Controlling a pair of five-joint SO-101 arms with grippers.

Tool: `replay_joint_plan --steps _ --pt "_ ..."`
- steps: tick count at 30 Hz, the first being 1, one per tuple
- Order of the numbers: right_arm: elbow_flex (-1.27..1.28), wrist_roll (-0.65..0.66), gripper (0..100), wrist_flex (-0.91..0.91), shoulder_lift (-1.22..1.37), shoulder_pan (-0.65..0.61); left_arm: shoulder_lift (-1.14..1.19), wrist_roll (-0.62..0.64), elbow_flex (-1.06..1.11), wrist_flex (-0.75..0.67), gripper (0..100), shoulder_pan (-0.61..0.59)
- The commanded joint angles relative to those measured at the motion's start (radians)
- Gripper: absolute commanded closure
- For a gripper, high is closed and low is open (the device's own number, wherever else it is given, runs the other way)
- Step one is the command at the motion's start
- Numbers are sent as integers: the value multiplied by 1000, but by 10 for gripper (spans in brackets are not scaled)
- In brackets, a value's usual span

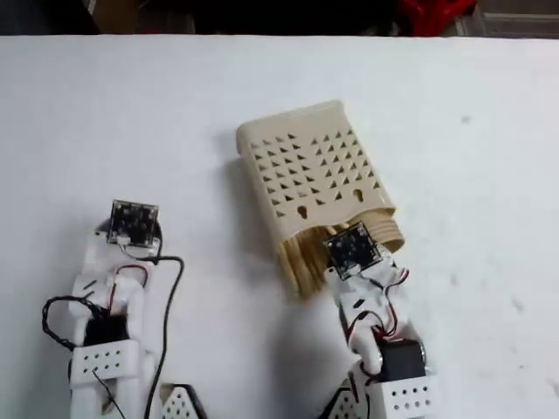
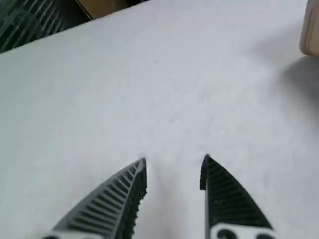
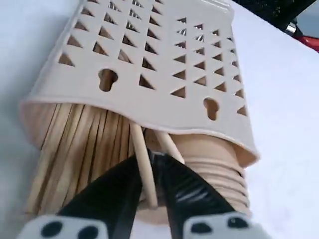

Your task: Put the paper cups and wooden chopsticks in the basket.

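White table (image 1: 489, 218) carries the whole arrangement, with dark room clutter beyond its far edge. On it you see the basket (image 1: 310, 166), cream and pierced with triangular holes, lying on its side near the table's middle with its mouth turned towards the right arm (image 1: 384, 340). Wooden chopsticks (image 3: 75, 149) are bundled inside, their ends projecting from the mouth. Beside them is a nested stack of paper cups (image 3: 214, 164), its ribbed rims also at the mouth. Your right gripper (image 3: 146, 162) sits at that mouth, jaws closed narrowly on a single chopstick (image 3: 144, 174) that runs between them into the basket, just beside the cups. Your left arm (image 1: 113, 297) stands well apart from the basket, and the left gripper (image 2: 174, 167) hangs over bare table with its jaws spread
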Motion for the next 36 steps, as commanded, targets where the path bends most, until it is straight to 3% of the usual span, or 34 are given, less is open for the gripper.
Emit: replay_joint_plan --steps 1,10,26,31,36 --pt "9 -8 978 -15 -5 -36 -21 -11 0 95 809 12" --pt "-74 -8 975 -8 -7 -45 -21 -11 0 212 809 10" --pt "-218 -8 971 5 -7 -58 -21 -11 0 227 811 5" --pt "-282 -17 831 64 -7 -77 -21 -11 0 227 811 10" --pt "-287 -15 725 163 -7 -174 -21 -11 0 227 811 8"
